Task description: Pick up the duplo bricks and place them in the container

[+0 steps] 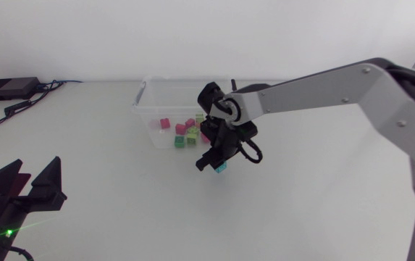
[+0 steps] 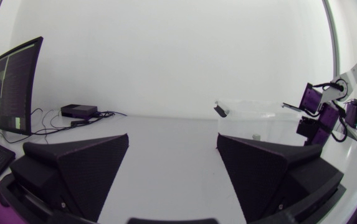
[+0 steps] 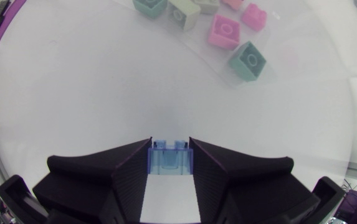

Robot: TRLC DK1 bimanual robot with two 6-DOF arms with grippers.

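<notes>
Pinching a blue brick [image 3: 171, 160] in our right tool [image 3: 171, 148], we are holding it beside the container [image 1: 140, 109] for dropping in, our left tool [image 2: 173, 138] gaping empty.

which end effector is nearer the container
Right. The right end effector is close by the container, shut on a brick; the left end effector is far off to its left.

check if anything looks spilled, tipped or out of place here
Nothing stands out. The container sits upright with loose bricks inside, the right end effector grips a blue brick squarely just outside it, and the left end effector rests open, away from them.
</notes>
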